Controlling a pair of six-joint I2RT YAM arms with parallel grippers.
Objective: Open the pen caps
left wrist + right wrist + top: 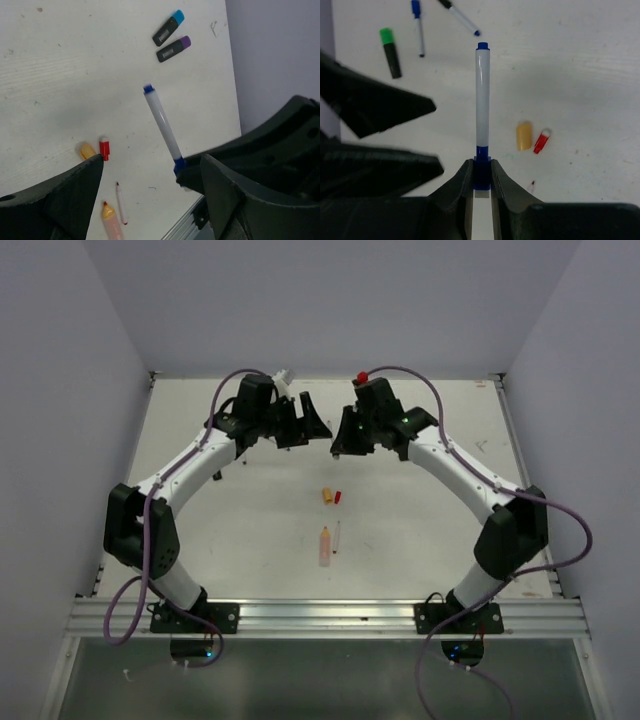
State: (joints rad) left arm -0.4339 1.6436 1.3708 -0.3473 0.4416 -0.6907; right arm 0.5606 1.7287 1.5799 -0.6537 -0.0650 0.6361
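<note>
Two hands: right hand clenched on stubby blue plastic cap of slim white pen; left hand released, at 9 o'clock

Plain lilac-grey walls box the white table on three sides. An aluminium rail edges its near side.

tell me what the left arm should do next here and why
Probably close the left gripper on the pen's white barrel. The right gripper is shut on the blue cap, the barrel sticks out free, and in the left wrist view the left fingers stand open on either side of it, holding nothing. With both ends held, the arms could pull cap and barrel apart.
</note>
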